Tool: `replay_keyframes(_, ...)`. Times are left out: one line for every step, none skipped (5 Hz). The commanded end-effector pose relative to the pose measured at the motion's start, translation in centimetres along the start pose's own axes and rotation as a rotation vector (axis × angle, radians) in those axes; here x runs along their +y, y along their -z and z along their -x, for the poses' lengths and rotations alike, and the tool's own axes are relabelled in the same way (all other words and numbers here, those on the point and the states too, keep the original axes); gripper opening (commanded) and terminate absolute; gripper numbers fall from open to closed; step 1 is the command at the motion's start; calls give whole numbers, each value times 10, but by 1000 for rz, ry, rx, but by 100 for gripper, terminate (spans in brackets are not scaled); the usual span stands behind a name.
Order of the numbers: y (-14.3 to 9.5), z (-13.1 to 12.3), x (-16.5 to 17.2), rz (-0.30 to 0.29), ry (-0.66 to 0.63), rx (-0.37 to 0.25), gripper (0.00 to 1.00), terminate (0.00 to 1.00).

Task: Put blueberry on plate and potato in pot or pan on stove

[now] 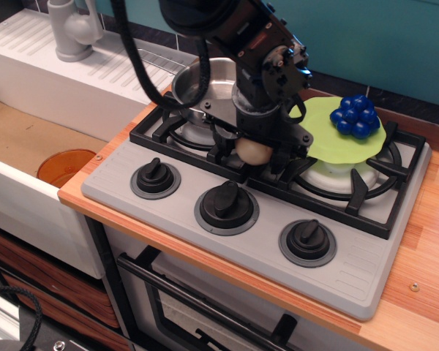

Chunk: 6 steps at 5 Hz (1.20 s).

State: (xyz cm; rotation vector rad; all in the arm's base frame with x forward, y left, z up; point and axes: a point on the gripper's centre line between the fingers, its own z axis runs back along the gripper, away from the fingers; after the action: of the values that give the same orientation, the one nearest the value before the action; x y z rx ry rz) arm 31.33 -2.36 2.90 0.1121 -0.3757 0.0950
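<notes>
Deep-blue blueberry (354,117), lime-green plate (329,139), beige potato (252,151).

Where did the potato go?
The potato is clamped in the gripper, hanging over the middle of the stove, between the pot and the green plate.

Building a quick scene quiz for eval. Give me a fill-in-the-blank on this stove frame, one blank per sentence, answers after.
1. The gripper is shut on the ____.
2. The blueberry sits on the ____ plate.
3. The steel pot stands on the stove's back-____ burner.
4. The stove front carries ____ black knobs.

Missing words: potato; green; left; three
</notes>
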Motion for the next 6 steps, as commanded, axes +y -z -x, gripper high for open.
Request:
replay_keyframes(-49, -4, 3, -47, 24, 61, 0, 0)
replay_keyframes(-76, -11, 8, -78, 33, 95, 0, 0)
replay_keyframes(-95, -24, 15, -88, 55, 122, 0, 0)
replay_keyframes(-108, -52, 30, -87, 97, 141, 0, 0)
replay_keyframes(-100, -74, 43, -81, 126, 137, 0, 0)
replay_keyframes(-80, -90, 57, -47, 152, 142, 0, 0)
